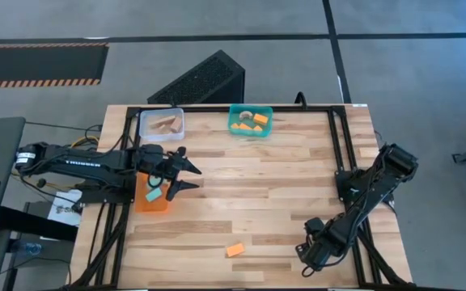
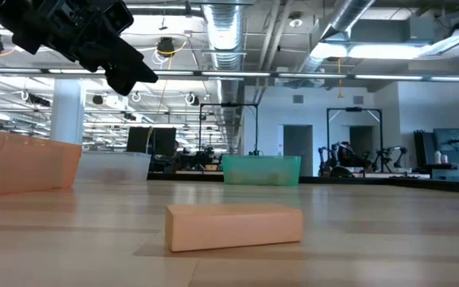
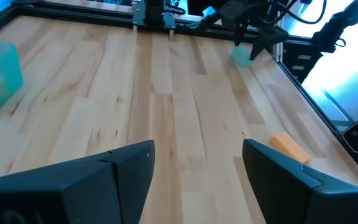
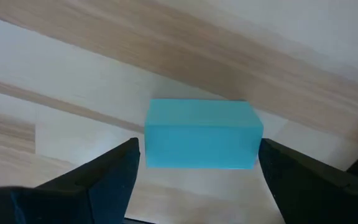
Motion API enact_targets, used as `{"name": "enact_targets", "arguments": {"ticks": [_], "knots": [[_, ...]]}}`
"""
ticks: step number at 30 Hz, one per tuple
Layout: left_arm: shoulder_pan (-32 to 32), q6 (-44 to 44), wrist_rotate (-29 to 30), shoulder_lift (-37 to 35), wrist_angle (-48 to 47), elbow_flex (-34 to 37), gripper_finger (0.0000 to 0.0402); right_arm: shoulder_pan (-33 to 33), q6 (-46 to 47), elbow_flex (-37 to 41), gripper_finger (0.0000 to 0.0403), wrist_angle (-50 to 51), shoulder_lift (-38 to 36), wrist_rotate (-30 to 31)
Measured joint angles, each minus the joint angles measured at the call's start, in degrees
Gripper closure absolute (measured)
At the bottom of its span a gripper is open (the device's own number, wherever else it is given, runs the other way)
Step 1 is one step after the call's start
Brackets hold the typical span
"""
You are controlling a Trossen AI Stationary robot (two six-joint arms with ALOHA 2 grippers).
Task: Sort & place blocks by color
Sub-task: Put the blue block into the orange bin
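My right gripper [image 1: 308, 252] stands low over the table's near right part, open. In the right wrist view a teal block [image 4: 199, 134] lies flat on the wood between its two fingers [image 4: 112, 171], which stand on either side of it with narrow gaps. From the left wrist view the same teal block [image 3: 241, 57] shows under the right gripper [image 3: 254, 42]. An orange block [image 1: 234, 250] lies flat on the table near the near edge. My left gripper [image 1: 189, 176] hovers open beside the orange bin [image 1: 140, 202], holding nothing.
A teal block [image 1: 154, 195] lies in the orange bin. The clear bin [image 1: 146, 129] at the far left holds tan blocks. The teal bin [image 1: 236, 128] at the far middle holds orange and tan blocks. A black frame borders the table. Bare wood lies in the middle.
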State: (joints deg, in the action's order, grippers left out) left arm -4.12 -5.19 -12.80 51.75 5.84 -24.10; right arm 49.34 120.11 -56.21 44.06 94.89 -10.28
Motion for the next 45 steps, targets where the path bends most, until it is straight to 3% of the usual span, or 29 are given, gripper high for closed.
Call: {"name": "enact_targets", "arguments": {"ticks": [7, 15, 23, 28, 31, 34, 36, 38, 42, 45], "knots": [[-1.14, -0.17, -0.54, 0.0, 0.12, 0.0, 0.0176, 0.02, -0.07, 0.31, 0.0052, -0.52, 0.0, 1.27], [-1.14, -0.17, -1.97, 0.0, 0.02, 0.0, 0.0176, -0.1, 0.42, 5.84, 0.0059, -10.24, 0.07, 2.09], [-1.14, -0.11, -1.94, -0.02, -1.1, 0.0, 0.0176, -0.63, -1.58, 4.48, 0.0122, -9.62, 0.04, 4.36], [-1.14, -0.14, -0.9, -0.02, -1.83, 0.0, 0.0176, -3.14, -9.22, -0.32, 0.0127, -6.83, 0.04, 9.76], [-1.65, -1.03, 1.07, -0.02, -2.45, 0.0, 0.0176, -6.65, -18.18, -4.22, 0.0127, -4.99, 0.04, 17.31], [-4.31, -3.2, 3.98, -0.02, -4.07, 0.0, 0.0176, -11.77, -32.79, -7.72, 0.0125, -6.84, 0.04, 28.52], [-7.34, -5.17, 7.97, -0.02, -5.86, 0.0, 0.0176, -15.82, -46.19, -8.52, 0.0122, -13.06, -0.02, 35.69], [-10.9, -5.53, 11.45, -0.02, -7.4, 0.0, 0.0176, -20.23, -62.21, -8.52, 0.0121, -23.81, 0.04, 39.08], [-18.4, -5.64, 15.35, -0.02, -8.36, 0.0, 0.0176, -28.63, -92.29, -8.69, 0.012, -50.69, 3.92, 38.36], [-23.79, -7.54, 14.44, -0.22, -8.01, 0.0, 0.0176, -33.94, -107.58, -9.87, 0.0119, -70.57, 10.62, 31.04]]}}
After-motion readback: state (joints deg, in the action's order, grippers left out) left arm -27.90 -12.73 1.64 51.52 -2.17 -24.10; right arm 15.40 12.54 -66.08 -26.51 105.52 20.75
